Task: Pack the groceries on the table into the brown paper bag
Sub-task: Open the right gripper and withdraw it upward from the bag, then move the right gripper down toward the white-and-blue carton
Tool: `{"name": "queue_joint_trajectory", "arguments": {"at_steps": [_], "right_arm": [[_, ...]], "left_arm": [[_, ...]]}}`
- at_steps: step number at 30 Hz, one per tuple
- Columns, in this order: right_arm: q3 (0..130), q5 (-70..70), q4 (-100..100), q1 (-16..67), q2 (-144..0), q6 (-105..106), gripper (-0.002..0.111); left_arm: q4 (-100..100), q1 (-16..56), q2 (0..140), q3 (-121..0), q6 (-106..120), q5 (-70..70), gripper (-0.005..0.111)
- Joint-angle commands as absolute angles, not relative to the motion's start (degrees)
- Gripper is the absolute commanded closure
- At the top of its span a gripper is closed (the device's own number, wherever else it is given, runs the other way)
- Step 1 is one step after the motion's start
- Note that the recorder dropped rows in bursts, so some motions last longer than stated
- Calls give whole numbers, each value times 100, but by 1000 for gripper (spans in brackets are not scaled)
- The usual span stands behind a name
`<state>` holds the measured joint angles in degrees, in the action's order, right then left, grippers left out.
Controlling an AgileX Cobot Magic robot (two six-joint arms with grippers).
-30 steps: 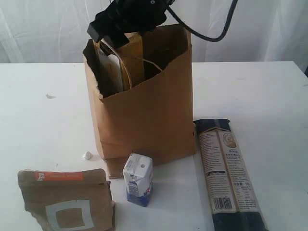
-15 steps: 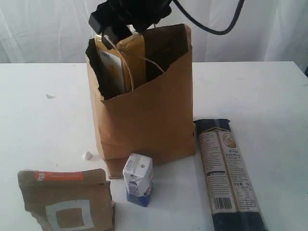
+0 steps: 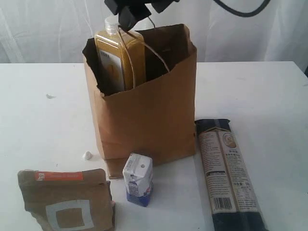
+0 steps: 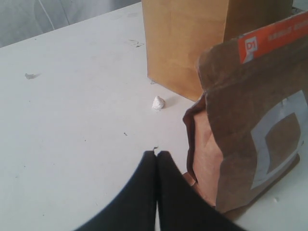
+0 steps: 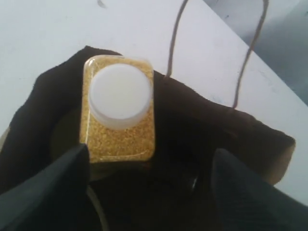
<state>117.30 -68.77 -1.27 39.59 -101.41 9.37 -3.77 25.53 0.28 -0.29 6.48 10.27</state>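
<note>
The brown paper bag [image 3: 149, 120] stands upright mid-table. The yellow white-capped bottle [image 3: 118, 53] stands inside it against the left wall, cap above the rim. My right gripper [image 3: 131, 8] hangs open just above the bag. In the right wrist view, the right gripper [image 5: 150, 150] has its fingers spread wide over the dark bag mouth, clear of the bottle [image 5: 120, 96]. The brown kraft pouch [image 3: 67, 204], the small white-blue carton [image 3: 138, 179] and the long dark pasta pack [image 3: 228, 173] lie on the table. My left gripper [image 4: 157, 153] is shut, low beside the pouch [image 4: 250, 120]. The nut jar and the can are out of view.
A small white crumb [image 3: 87, 155] lies left of the bag's base, and another speck [image 3: 49, 96] sits farther left. The bag's loop handles [image 3: 159, 53] rise above its mouth. White curtains close off the back. The white table [image 3: 260, 91] stretches wide to the right.
My right gripper has risen out of the bag mouth and now sits above the rim. The bottle stays in the bag, its cap now uncovered. The left arm has not moved.
</note>
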Motion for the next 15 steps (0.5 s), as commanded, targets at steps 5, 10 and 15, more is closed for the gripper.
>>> {"name": "queue_joint_trajectory", "arguments": {"at_steps": [5,10,15], "right_arm": [[11757,-6996,-1105,3941,-9509,462,42],[11757,-6996,-1743,3941,-9202,79,42],[11757,-6996,-1644,3941,-8812,-38,42]], "left_arm": [[-458,2580,0,0,625,1013,107],[-458,2580,0,0,625,1013,107],[-458,2580,0,0,625,1013,107]]}}
